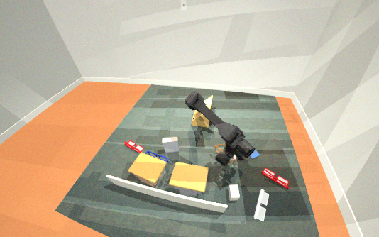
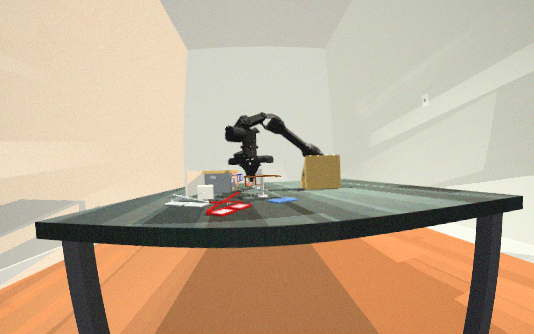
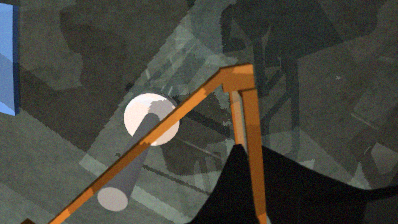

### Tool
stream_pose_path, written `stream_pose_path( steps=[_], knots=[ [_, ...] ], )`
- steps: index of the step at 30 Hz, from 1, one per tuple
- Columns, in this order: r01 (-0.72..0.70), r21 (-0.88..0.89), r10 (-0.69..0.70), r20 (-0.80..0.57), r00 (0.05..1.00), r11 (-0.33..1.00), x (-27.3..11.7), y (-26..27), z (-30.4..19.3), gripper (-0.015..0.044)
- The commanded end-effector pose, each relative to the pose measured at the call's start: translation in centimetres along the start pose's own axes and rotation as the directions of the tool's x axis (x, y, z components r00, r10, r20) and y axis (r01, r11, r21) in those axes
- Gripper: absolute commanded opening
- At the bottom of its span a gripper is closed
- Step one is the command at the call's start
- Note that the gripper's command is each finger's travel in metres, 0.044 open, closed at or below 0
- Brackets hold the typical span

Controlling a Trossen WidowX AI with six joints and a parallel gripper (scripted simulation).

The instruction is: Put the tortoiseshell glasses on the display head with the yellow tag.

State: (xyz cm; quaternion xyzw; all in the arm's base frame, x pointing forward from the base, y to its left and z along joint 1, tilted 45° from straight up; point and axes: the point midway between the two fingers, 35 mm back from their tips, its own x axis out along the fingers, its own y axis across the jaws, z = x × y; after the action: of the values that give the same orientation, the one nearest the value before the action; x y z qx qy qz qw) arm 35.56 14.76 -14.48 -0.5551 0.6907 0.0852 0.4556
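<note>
Our black parallel-jaw gripper grasps the orange-brown tortoiseshell glasses by the front — temples free, probably to slip around a head. They hang above the table, near a slim grey post on a round white base.

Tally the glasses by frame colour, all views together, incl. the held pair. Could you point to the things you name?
Red glasses (image 1: 134, 146) (image 1: 275, 180) (image 2: 223, 212): 2
Blue glasses (image 1: 155, 155) (image 2: 240, 177): 1
White glasses (image 1: 258, 206) (image 2: 191, 204): 1
Tortoiseshell glasses (orange-brown, held) (image 1: 218, 146) (image 2: 266, 176) (image 3: 252, 135): 1
Total: 5
</note>
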Motion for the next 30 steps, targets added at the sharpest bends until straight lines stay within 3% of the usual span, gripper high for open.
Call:
stream_pose_path(
  steps=[1,30],
  knots=[
    [0.006,-0.001,-0.006,0.0,1.0,1.0,-0.2,-0.5,-0.4,0.0],
    [0.007,-0.001,-0.007,-0.001,1.0,1.0,-0.1,-1.1,-1.7,0.0]
  ],
)
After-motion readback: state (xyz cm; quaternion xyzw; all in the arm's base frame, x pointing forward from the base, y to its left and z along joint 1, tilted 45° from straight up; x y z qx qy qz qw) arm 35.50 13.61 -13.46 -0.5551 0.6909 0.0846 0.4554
